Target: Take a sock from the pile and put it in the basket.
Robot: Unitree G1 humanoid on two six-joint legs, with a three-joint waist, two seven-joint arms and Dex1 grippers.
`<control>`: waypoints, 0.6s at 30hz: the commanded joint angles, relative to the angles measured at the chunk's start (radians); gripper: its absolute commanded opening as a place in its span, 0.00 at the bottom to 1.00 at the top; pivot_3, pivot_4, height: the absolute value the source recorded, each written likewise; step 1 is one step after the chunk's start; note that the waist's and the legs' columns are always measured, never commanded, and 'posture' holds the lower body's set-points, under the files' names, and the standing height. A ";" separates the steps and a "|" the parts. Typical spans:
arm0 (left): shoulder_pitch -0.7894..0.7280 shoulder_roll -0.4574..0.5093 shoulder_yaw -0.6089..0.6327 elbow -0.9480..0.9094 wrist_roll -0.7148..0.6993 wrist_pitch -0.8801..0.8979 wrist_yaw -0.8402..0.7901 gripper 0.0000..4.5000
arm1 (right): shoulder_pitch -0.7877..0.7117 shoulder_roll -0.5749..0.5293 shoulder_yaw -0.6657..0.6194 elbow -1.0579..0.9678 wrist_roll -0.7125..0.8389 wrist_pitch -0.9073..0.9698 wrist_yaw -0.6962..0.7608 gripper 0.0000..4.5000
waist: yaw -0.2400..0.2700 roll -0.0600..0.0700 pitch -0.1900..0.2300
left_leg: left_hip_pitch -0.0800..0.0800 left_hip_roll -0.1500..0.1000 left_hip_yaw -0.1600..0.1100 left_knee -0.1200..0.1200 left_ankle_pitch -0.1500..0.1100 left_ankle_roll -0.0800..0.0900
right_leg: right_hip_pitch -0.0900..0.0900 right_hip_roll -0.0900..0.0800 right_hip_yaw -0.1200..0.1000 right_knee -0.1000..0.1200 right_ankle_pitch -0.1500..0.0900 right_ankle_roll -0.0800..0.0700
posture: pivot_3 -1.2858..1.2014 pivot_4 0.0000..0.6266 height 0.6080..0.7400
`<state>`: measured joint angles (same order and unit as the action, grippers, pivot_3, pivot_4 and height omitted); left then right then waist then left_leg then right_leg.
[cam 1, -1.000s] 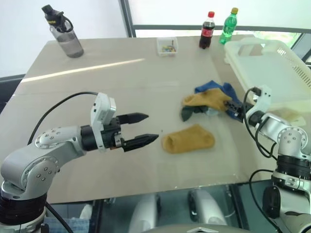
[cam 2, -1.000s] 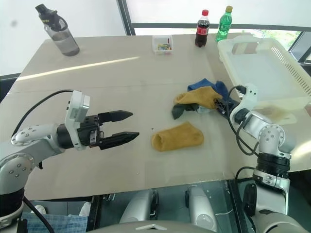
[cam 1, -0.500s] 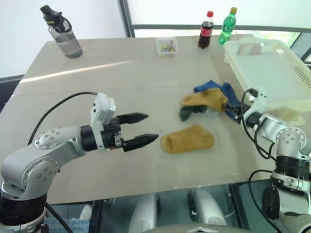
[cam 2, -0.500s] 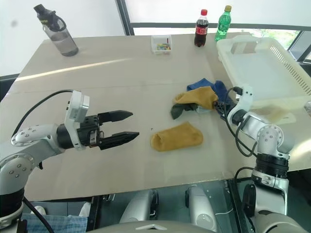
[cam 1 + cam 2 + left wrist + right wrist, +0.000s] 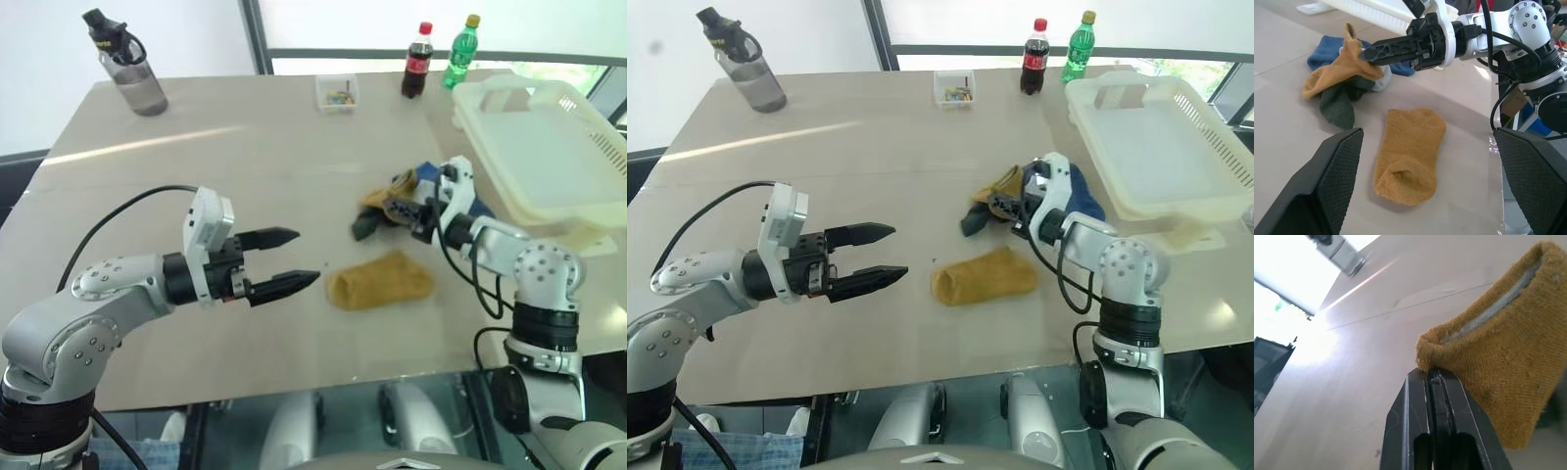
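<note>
The right tool (image 5: 1367,53) is closed on a fold of the mustard-yellow sock (image 5: 1334,73), which sits on top of the pile (image 5: 407,204) on the bench (image 5: 245,166), above a blue sock (image 5: 1327,49) and a dark green sock (image 5: 1339,105). A second mustard-yellow sock (image 5: 379,280) lies flat and alone on the bench, near the pile and in front of the left tool (image 5: 289,260), whose fingers stand wide apart with nothing between them. The basket (image 5: 549,147) rests at the right edge of the bench, just beside the pile.
</note>
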<state>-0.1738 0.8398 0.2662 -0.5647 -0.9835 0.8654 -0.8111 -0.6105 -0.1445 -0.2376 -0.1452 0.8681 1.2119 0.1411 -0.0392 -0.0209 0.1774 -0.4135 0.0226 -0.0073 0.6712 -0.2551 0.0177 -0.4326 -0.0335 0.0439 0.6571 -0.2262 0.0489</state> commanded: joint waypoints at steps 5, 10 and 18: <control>0.013 0.004 0.026 -0.030 -0.009 -0.022 0.007 1.00 | 0.008 0.039 0.062 -0.086 0.060 0.066 0.016 0.03 | -0.002 0.000 0.000 | 0.000 0.000 0.000 0.000 0.000 0.000 | 0.000 0.000 0.000 0.000 0.000 0.000 | 0.52 0.24 1.00; 0.015 0.004 0.026 -0.031 -0.010 -0.025 0.012 1.00 | 0.019 0.030 0.080 -0.135 0.125 0.132 0.053 0.03 | -0.002 0.000 0.000 | 0.000 0.000 0.000 0.000 0.000 0.000 | 0.000 0.000 0.000 0.001 0.000 0.000 | 0.52 0.24 1.00; 0.013 0.001 0.017 -0.027 -0.006 -0.031 0.011 1.00 | 0.043 -0.001 0.057 -0.151 0.182 0.184 0.044 0.03 | -0.002 0.000 0.000 | 0.000 0.000 0.000 0.000 0.000 0.000 | 0.000 0.000 0.000 0.001 0.000 0.000 | 0.52 0.24 1.00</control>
<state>-0.1548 0.8394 0.2666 -0.5677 -0.9837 0.8591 -0.8006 -0.5720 -0.1362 -0.1578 -0.2736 1.0397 1.3954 0.1952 -0.0410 -0.0207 0.1775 -0.4130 0.0227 -0.0076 0.6711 -0.2551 0.0177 -0.4328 -0.0332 0.0436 0.6577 -0.2262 0.0488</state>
